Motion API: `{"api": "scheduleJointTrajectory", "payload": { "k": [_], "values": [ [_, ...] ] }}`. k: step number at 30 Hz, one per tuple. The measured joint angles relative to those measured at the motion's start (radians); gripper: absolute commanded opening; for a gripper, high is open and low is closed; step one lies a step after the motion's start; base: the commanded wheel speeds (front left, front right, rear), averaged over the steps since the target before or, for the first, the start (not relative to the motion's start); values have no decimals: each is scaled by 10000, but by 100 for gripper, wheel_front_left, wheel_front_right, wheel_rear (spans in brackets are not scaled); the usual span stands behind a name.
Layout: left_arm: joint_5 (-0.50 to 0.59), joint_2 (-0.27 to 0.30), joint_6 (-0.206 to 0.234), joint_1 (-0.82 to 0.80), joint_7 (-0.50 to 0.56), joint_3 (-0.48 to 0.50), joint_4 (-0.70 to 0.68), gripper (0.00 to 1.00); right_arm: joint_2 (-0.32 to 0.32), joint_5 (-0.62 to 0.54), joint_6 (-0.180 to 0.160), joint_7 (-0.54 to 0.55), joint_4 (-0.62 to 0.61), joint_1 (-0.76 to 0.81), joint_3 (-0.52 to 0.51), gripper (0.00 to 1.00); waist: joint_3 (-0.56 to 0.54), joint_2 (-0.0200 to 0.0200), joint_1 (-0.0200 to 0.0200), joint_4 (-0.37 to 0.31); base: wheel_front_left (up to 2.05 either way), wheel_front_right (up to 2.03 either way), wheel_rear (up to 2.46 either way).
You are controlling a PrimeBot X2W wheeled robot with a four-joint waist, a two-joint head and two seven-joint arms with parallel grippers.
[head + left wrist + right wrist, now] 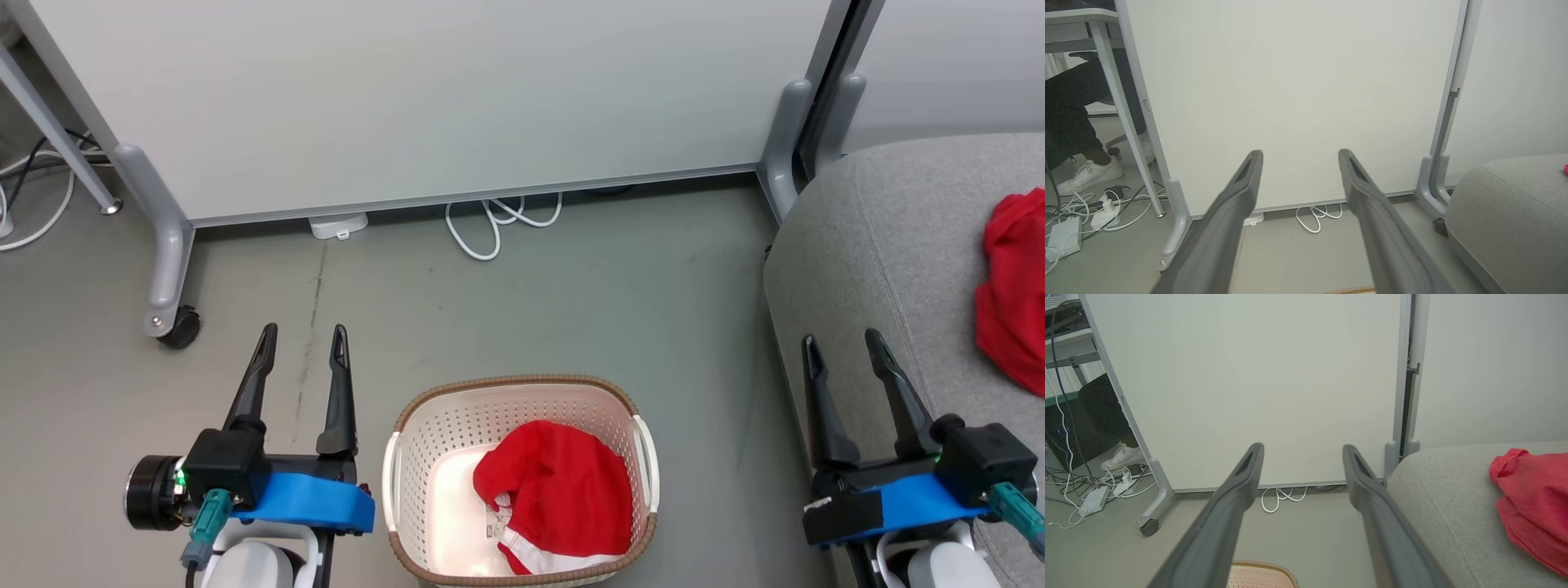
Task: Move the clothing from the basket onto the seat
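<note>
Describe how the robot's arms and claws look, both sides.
The left claw and right claw match: two long dark fingers tapering to slotted tips, a black block, a blue bracket, a teal plug and a pale forearm. The left carries a green light; the right has black tape with a white scrap.

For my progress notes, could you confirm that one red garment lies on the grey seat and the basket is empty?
No: the head view shows the basket holds a red garment with white bands. One plain red garment does lie on the grey seat.
</note>
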Motion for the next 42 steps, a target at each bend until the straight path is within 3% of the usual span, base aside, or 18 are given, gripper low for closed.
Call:
{"api": "scheduleJointTrajectory", "payload": {
  "k": [25, 33, 42],
  "values": [
    [-117, -59, -88, 148, 0, -198, 393, 100, 61, 412, 0, 0, 244, 515, 82, 100, -187, 0, 1, 326, 0, 0, 0],
    [84, -67, -439, -966, 0, -813, 851, 100, 69, 420, 0, 0, 150, 125, 130, 100, 237, 0, 2, 76, 0, 0, 0],
    [221, 17, -780, -2913, -10, -1471, 2460, 100, 69, 353, 0, 0, -111, -750, 94, 100, 1410, 0, 2, -549, 0, 0, 0]
  ]
}}
